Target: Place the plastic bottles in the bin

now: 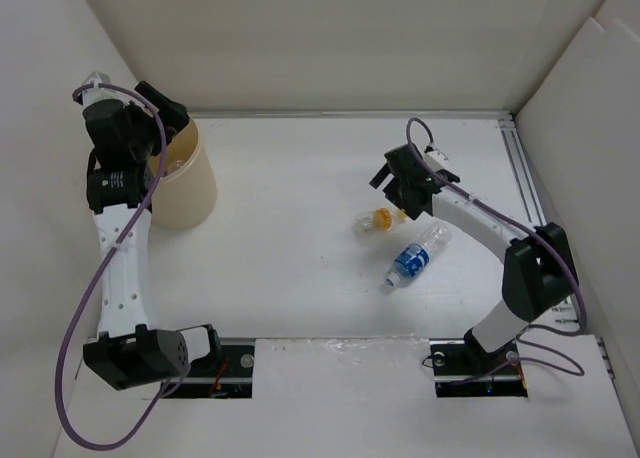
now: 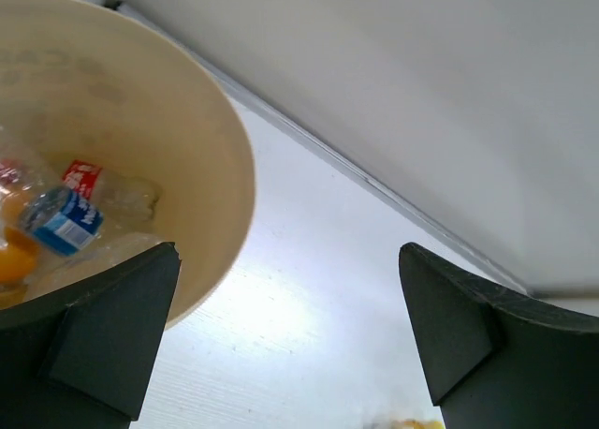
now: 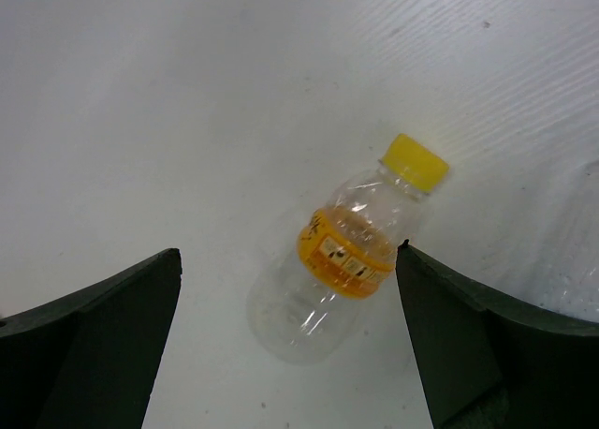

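Several bottles (image 2: 61, 218) already lie in the bin (image 1: 188, 196), the left end effector (image 2: 288, 288) hanging released and empty above it, while well right of the bin a yellow-capped bottle (image 3: 351, 251), under the gaping, empty right end effector (image 1: 403, 186), and a blue-labelled bottle (image 1: 412, 259) wait on the tabletop (image 1: 290, 278).
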Controlling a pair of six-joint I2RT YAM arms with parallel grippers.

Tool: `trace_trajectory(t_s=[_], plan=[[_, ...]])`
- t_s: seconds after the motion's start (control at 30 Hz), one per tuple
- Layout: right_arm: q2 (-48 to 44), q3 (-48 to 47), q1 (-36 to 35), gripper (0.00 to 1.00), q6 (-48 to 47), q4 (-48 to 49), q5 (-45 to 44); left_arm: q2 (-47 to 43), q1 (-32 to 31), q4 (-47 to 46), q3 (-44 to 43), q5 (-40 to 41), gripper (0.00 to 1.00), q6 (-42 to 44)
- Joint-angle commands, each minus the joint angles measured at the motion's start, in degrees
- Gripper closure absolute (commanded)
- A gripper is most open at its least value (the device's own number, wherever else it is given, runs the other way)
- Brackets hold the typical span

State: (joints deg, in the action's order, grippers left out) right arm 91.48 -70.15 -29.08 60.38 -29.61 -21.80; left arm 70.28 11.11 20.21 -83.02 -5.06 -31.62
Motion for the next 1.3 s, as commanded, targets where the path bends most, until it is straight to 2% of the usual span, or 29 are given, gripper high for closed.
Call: trace_trajectory(t_s=[0.0,0.17,0.27,0.53,0.6,0.67,0.77,0.9,0.93,1.03,1.07,1.13,1.17,1.2,1.27], plan=[[2.7,-1.4,1.1,0.00,5.9,-1.9,0.4,-1.0,0.0,-2.5,-0.9,-10.4,0.00,4.9],[5.9,0.5,2.2,0.00,8.6,0.4,1.1,0.1,-0.6,-3.9,-2.0,-18.5,0.00,6.7],[8.6,0.5,2.8,0.00,9.3,0.4,2.6,0.6,-4.1,-4.6,-2.0,-17.6,0.00,7.2],[15.6,2.2,2.3,0.06,13.4,2.4,4.9,2.9,-4.1,-5.6,-1.4,-23.8,0.00,7.2],[17.1,2.2,2.3,0.27,13.4,3.8,5.4,4.4,-4.8,-6.3,-1.4,-25.0,0.00,6.5],[17.1,2.2,2.3,0.42,13.4,5.3,5.5,6.0,-7.4,-4.9,-2.8,-22.8,0.00,7.6],[17.6,-0.9,2.3,0.97,12.2,6.4,5.5,8.9,-10.3,-6.0,-2.8,-25.1,0.00,6.8],[16.9,-7.4,2.8,1.00,7.6,5.8,4.9,11.3,-14.5,-6.6,-2.1,-25.9,0.00,6.8],[16.9,-8.8,2.8,1.00,5.9,5.8,4.1,12.2,-17.3,-6.6,-2.1,-26.5,0.00,7.4],[13.6,-14.0,2.1,1.00,-3.7,7.9,3.6,13.6,-20.3,-7.6,-0.9,-30.1,0.00,7.9],[12.6,-14.0,1.6,1.00,-10.1,9.7,4.9,13.6,-20.9,-8.2,-0.4,-31.2,0.00,7.9],[8.9,-13.2,1.6,1.00,-15.3,18.3,9.9,13.6,-20.9,-9.2,0.8,-35.8,0.00,7.9],[7.8,-12.1,1.6,1.00,-17.2,21.8,18.7,13.6,-20.9,-9.9,1.5,-37.6,0.00,8.4],[7.0,-9.9,3.1,1.00,-19.2,29.1,24.3,13.6,-20.9,-10.4,2.0,-39.5,0.00,8.4],[6.4,-9.4,3.7,1.00,-19.2,35.2,34.8,12.8,-20.9,-13.1,4.1,-43.0,0.00,8.4]])
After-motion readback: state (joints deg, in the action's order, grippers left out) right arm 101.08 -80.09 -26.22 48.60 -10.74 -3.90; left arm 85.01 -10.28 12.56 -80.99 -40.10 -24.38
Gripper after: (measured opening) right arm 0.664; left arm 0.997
